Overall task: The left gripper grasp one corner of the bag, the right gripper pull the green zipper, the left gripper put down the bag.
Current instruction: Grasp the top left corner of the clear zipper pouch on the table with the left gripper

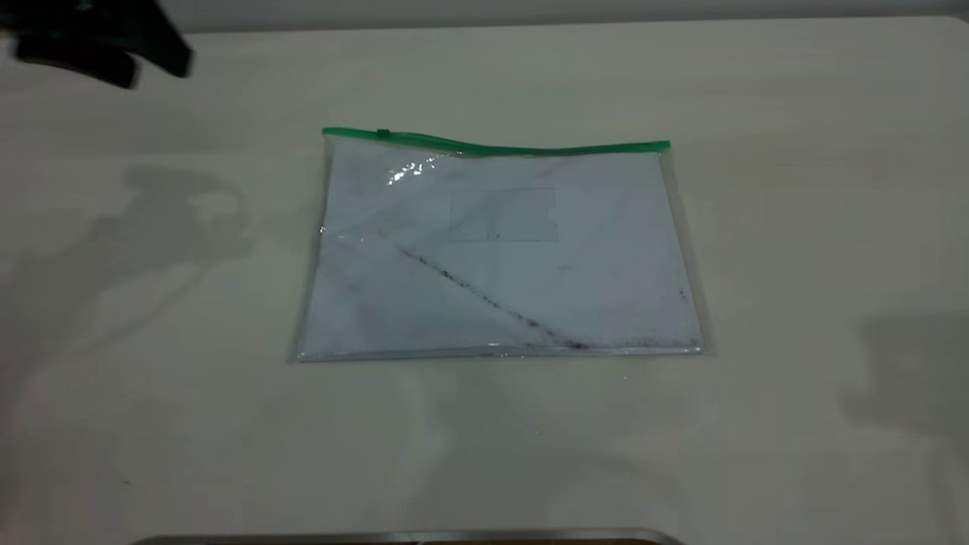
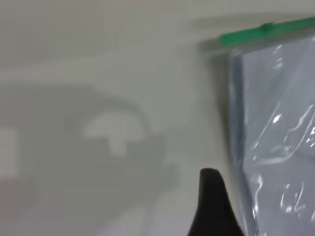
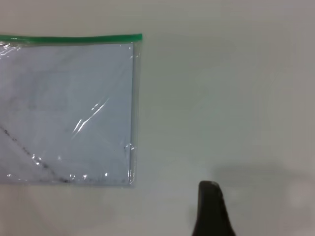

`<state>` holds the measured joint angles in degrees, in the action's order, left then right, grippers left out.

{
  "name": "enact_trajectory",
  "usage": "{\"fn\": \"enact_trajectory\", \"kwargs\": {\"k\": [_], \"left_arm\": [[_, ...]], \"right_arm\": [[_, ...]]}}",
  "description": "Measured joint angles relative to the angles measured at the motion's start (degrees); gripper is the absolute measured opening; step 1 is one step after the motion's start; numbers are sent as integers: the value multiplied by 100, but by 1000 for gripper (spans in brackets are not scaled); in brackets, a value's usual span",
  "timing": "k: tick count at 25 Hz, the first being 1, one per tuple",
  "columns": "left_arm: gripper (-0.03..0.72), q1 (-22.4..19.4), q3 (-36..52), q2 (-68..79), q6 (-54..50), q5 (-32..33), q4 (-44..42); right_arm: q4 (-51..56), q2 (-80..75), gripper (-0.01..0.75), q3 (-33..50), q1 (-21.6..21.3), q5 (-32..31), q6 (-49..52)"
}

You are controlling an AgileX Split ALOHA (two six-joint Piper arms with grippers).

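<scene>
The bag (image 1: 500, 257) lies flat on the table (image 1: 795, 227), untouched, its green zipper (image 1: 496, 144) along the far edge. The left gripper (image 1: 98, 42) hovers well off the bag's far-left corner, its fingers parted; whether the right gripper's fingers are parted cannot be told. Grasp, pull and put-down all remain

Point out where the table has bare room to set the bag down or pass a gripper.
The table is bare all round the bag: wide strips at its left and right, a broad band in front, a narrower one behind the green zipper. Only the far-left corner is occupied, by the left gripper.
</scene>
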<state>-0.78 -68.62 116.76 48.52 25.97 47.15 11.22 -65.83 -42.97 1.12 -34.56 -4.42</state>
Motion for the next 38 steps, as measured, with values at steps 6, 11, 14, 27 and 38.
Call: {"fn": "enact_trajectory", "kwargs": {"k": [6,11,14,27,38], "left_arm": [[569,0,-914,1106,1319,535,873],[569,0,-1456,1828,1659,774,1033],[569,0,-1765,2190,1836,957,1038],[569,343,-2604,3087,2069,1172,1087],[524,498,-2699,3284,2712,1168,1853]], "right_arm": [[0,-378,558,-65,0,186,-125],[0,-409,558,-65,0,296,-171],[0,-409,558,-65,0,323,-171],[2,-411,558,-65,0,348,-177],[2,-411,558,-65,0,379,-183]]}}
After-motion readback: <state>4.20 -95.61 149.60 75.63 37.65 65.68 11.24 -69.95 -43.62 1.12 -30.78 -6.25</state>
